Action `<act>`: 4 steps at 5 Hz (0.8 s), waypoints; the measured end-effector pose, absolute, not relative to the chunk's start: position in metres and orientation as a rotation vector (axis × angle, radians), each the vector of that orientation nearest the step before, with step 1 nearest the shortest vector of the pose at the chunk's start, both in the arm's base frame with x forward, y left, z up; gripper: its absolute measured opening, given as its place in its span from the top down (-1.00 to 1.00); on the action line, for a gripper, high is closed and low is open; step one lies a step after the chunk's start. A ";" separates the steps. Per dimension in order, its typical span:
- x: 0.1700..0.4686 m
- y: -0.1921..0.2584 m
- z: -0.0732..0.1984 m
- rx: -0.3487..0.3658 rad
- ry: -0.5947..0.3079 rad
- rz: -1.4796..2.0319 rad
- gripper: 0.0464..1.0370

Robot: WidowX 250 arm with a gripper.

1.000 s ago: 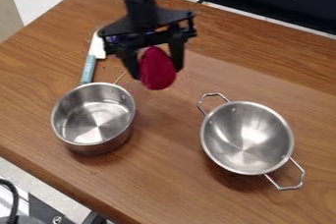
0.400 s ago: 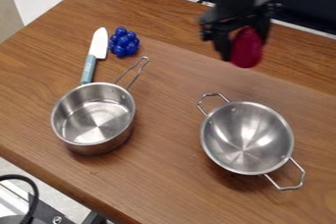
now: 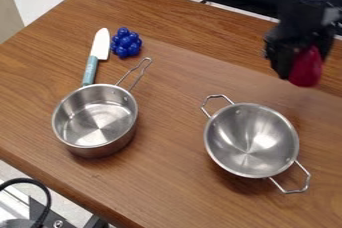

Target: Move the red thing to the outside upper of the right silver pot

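Observation:
At the upper right, my gripper [image 3: 302, 72] hangs above the table, shut on the red thing [image 3: 306, 67], a smooth rounded piece whose lower end shows below the fingers. Both are up and to the right of the right silver pot [image 3: 251, 140], a two-handled bowl-like pot standing on the wood at the lower right. The red thing does not touch the pot.
A long-handled silver saucepan [image 3: 95, 119] stands at the left. Behind it lie a knife with a blue handle [image 3: 90, 70] and a blue knobbly bunch [image 3: 125, 43]. The table [image 3: 180, 172] ends in a slanting edge at the lower left.
The gripper has moved right across the view with the red thing held, coming lower in the latest part. The blue bunch and the saucepan's handle have come into view. Both pots have stayed put.

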State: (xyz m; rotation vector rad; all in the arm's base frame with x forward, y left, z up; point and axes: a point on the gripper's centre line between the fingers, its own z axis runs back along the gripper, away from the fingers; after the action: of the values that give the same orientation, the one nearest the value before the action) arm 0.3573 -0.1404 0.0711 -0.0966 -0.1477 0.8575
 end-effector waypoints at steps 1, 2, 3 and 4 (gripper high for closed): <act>0.353 -0.156 0.061 -0.075 -0.161 0.820 -0.41; 0.350 -0.157 0.056 -0.063 -0.172 0.811 -0.41; 0.347 -0.158 0.055 -0.065 -0.156 0.802 -0.41; 0.343 -0.155 0.048 -0.041 -0.138 0.798 -0.41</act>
State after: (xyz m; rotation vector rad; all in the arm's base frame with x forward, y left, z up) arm 0.3426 -0.1553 0.0477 -0.0413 -0.1379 0.7980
